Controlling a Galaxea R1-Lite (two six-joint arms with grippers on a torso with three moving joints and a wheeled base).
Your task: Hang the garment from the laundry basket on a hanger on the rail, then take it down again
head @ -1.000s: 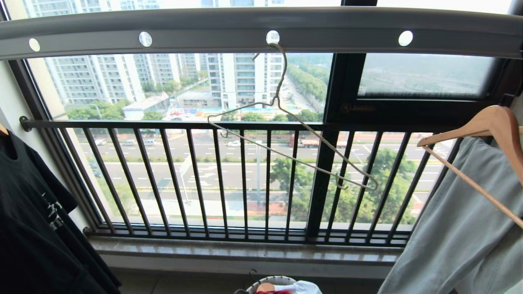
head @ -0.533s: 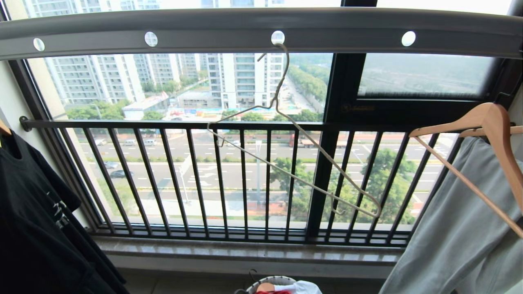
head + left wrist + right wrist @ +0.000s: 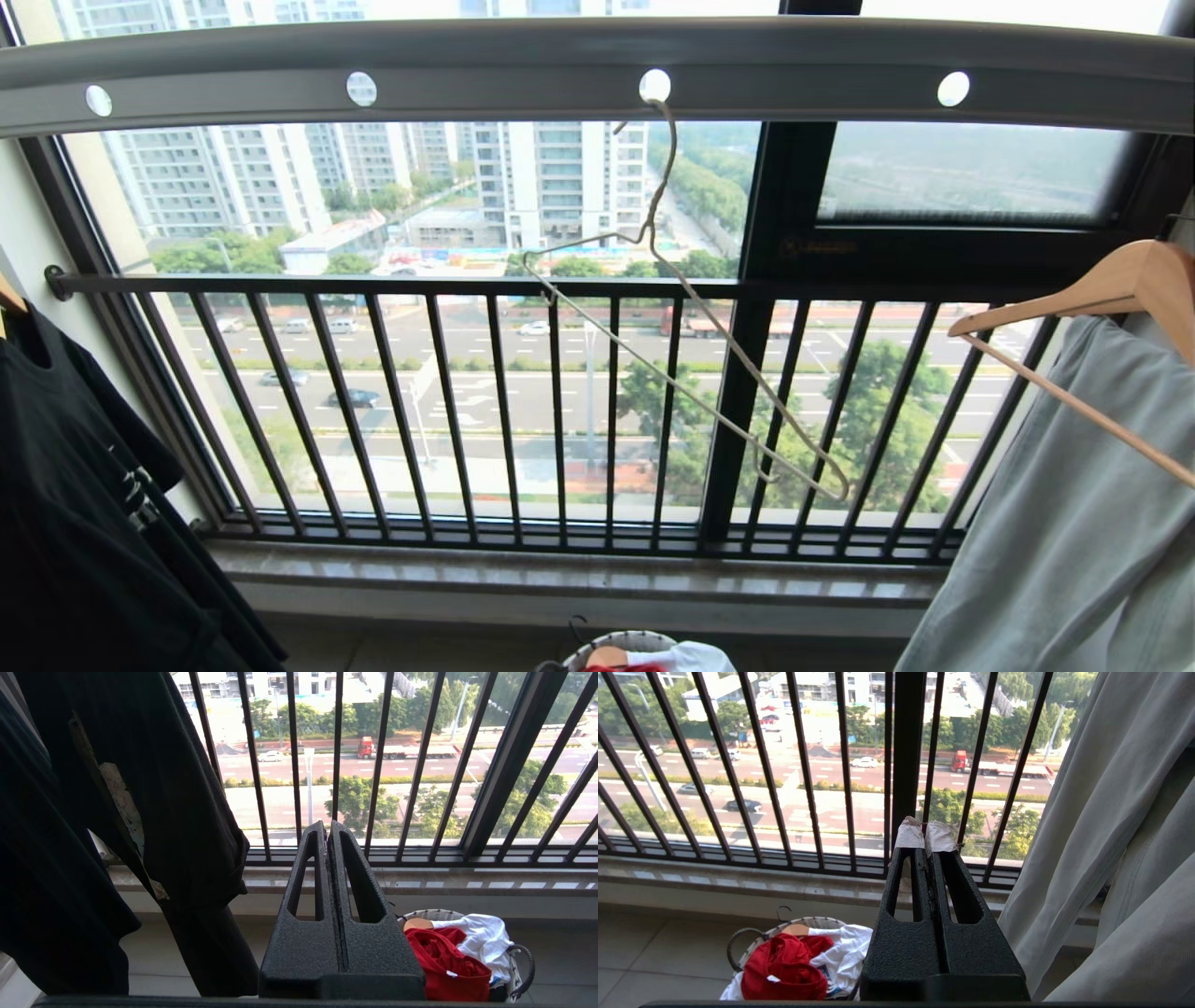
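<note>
The grey rail (image 3: 597,56) with round holes spans the top of the head view. From one hole hangs the thin cream-white hanger (image 3: 695,308), empty and tilted, its lower end down to the right. The laundry basket (image 3: 624,640) shows at the bottom edge, on the floor below the window. In it lies the red garment (image 3: 444,961), bunched up beside a white cloth. My left gripper (image 3: 326,828) is shut and empty, to the left of the basket (image 3: 432,914). Shut and empty too, my right gripper (image 3: 924,835) with taped tips is right of the basket (image 3: 817,921) and garment (image 3: 784,966). Neither gripper shows in the head view.
A black T-shirt (image 3: 84,504) hangs at the far left, close to my left gripper. At the right, a pale grey-green garment (image 3: 1055,523) hangs on a thick wooden hanger (image 3: 1111,280). The black barred window railing (image 3: 560,411) and a stone sill (image 3: 560,579) stand ahead.
The rail's holes have shifted to the right against the still window. The wire hanger has swung with it, its left shoulder moving right, and the wooden hanger has swayed.
</note>
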